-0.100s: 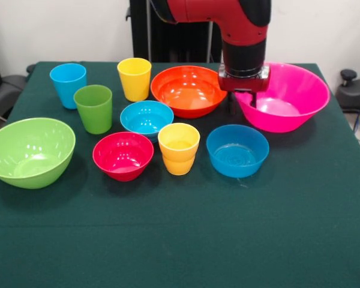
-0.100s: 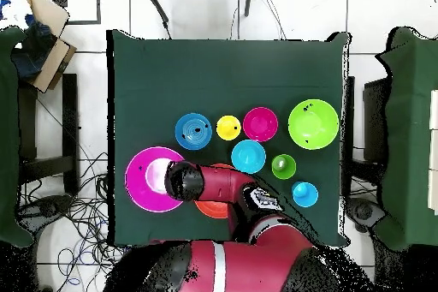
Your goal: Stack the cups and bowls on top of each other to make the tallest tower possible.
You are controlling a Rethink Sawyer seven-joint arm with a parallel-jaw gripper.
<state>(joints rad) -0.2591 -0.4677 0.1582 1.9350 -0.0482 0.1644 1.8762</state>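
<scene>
All cups and bowls stand apart and upright on the green table [image 1: 180, 240]; no tower exists. At the back are the light blue cup [image 1: 68, 84], green cup [image 1: 94, 108], yellow cup [image 1: 134, 78], orange bowl [image 1: 189, 91] and large pink bowl [image 1: 288, 99]. Nearer are the lime green bowl [image 1: 30, 151], red bowl [image 1: 123, 155], squat yellow-orange cup [image 1: 179, 148] and two blue bowls [image 1: 147, 117] [image 1: 237, 150]. My gripper [image 1: 246, 96] hangs at the pink bowl's rim on the orange bowl's side. In the overhead view the gripper [image 2: 175, 179] is over the pink bowl [image 2: 141, 190].
My arm [image 2: 218, 184] covers most of the orange bowl [image 2: 208, 211] and all of the yellow cup in the overhead view. My base's feet and cables are beside the table. The front half of the cloth holds nothing.
</scene>
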